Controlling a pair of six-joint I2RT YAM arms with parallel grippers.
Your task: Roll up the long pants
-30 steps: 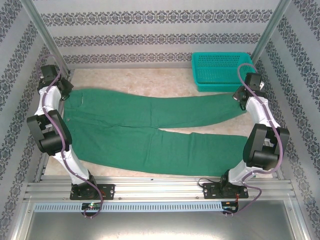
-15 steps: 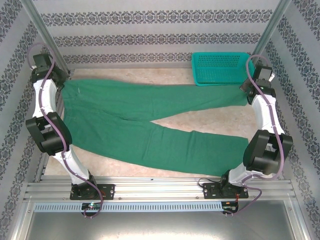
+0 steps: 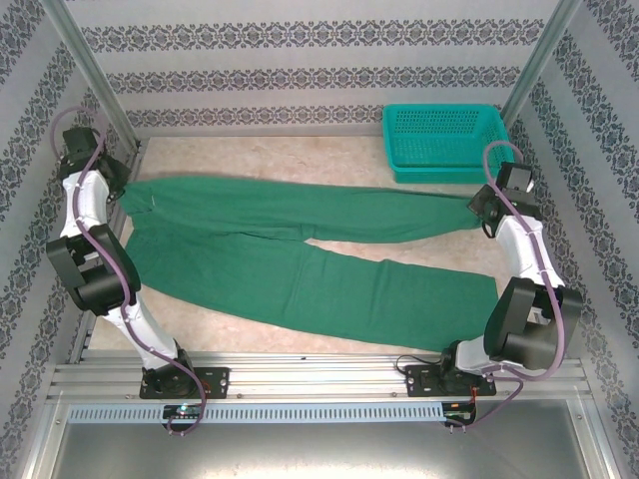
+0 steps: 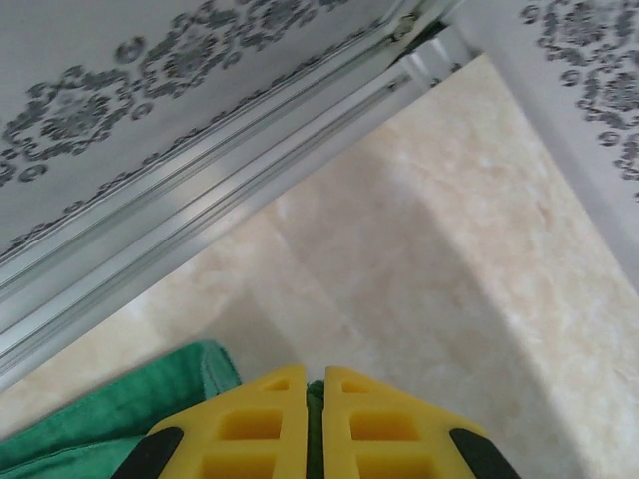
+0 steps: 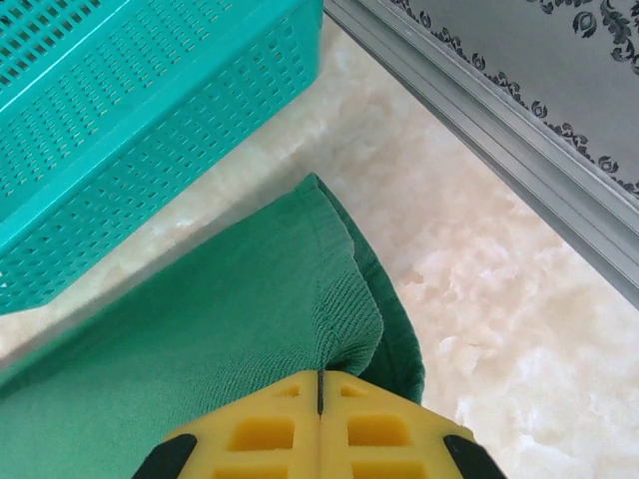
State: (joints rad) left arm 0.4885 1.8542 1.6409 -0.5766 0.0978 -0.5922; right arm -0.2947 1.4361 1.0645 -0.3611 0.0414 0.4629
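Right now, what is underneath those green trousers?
Around the long pants you see the pale marbled table top, so they lie on it. Anything directly beneath them is covered by the cloth.

Right gripper (image 3: pixel 480 207) pulls back toward the near edge, away from the basket (image 3: pixel 439 140); left gripper (image 3: pixel 122 188) follows. Long pants (image 3: pixel 300 269): far leg shifts nearer, legs splay less.

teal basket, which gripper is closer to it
Right. The right gripper, shut on the leg end of the long pants, sits just in front of the teal basket. The left gripper holds the waist end, far off to the basket's left.
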